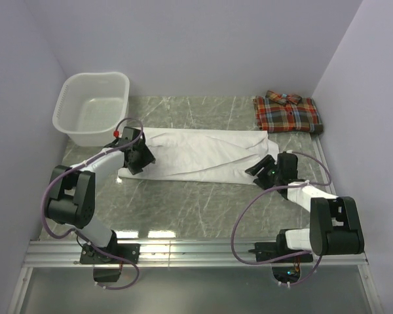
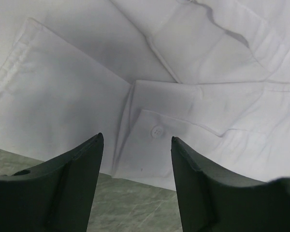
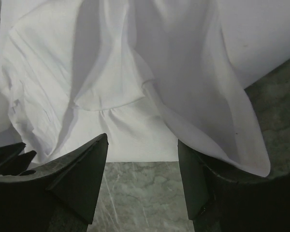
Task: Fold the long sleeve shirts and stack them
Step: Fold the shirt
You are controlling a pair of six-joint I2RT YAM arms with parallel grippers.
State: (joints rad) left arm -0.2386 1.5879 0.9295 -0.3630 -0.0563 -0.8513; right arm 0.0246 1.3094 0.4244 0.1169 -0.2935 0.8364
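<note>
Jaws apart on both, my left gripper [image 2: 135,140] and right gripper [image 3: 142,140] flank the white shirt [image 1: 203,154], its length running between them, hem just ahead.

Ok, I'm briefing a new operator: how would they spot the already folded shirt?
Look at the far right corner of the marble table. The plaid shirt lies there, folded compact. Unlike the white shirt spread out mid-table, it is red-orange checked.

Left gripper [image 2: 135,140] and right gripper [image 3: 142,140] hover, jaws parted.
</note>
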